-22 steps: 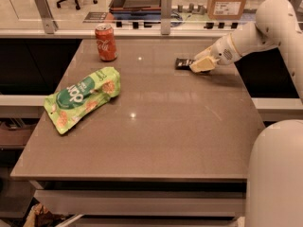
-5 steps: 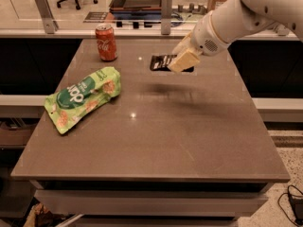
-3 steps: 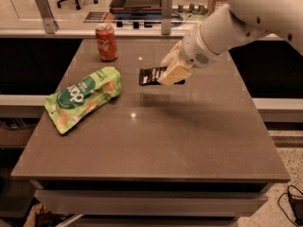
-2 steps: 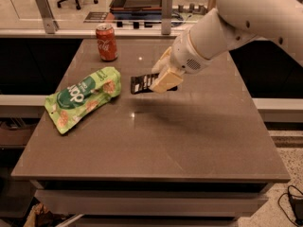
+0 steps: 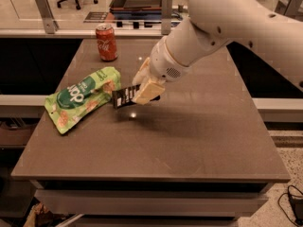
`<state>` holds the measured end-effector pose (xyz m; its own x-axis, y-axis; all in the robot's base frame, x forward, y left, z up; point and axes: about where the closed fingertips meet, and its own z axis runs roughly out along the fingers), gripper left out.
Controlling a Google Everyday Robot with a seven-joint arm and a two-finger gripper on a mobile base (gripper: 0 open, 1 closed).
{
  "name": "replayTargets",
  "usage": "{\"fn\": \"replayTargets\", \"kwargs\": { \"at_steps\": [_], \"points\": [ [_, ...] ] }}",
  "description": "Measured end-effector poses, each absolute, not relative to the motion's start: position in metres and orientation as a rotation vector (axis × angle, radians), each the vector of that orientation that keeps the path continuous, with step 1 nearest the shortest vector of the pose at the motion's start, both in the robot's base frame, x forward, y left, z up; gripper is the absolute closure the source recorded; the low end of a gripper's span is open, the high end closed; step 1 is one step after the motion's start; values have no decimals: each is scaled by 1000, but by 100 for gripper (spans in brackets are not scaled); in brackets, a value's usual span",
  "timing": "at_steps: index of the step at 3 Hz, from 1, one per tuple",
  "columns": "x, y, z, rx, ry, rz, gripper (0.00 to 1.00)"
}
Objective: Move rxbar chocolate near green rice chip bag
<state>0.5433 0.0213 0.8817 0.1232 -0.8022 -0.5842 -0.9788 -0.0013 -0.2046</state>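
Observation:
The rxbar chocolate is a flat black bar with pale lettering, held in my gripper a little above the table, its free end pointing left. The gripper is shut on the bar's right end. The green rice chip bag lies flat on the left part of the table, light green with a dark green oval logo. The bar's left end hangs just right of the bag's right edge, close to it but not touching it as far as I can see.
A red soda can stands upright at the table's back left. The brown table has its front edge low in view. My white arm reaches in from the upper right.
My gripper has carried the bar from the table's back right leftward and toward the front, higher over the table, until it hangs next to the bag. The bag and can have not moved.

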Motion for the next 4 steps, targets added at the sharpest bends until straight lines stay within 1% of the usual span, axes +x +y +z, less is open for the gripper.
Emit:
{"fn": "replayTargets", "kwargs": {
  "at_steps": [2,3,4],
  "points": [
    [528,59,866,-2048,1630,492,100],
    [527,60,866,-2049,1629,491,81],
    [526,61,866,-2053,1626,492,59]
  ]
}}
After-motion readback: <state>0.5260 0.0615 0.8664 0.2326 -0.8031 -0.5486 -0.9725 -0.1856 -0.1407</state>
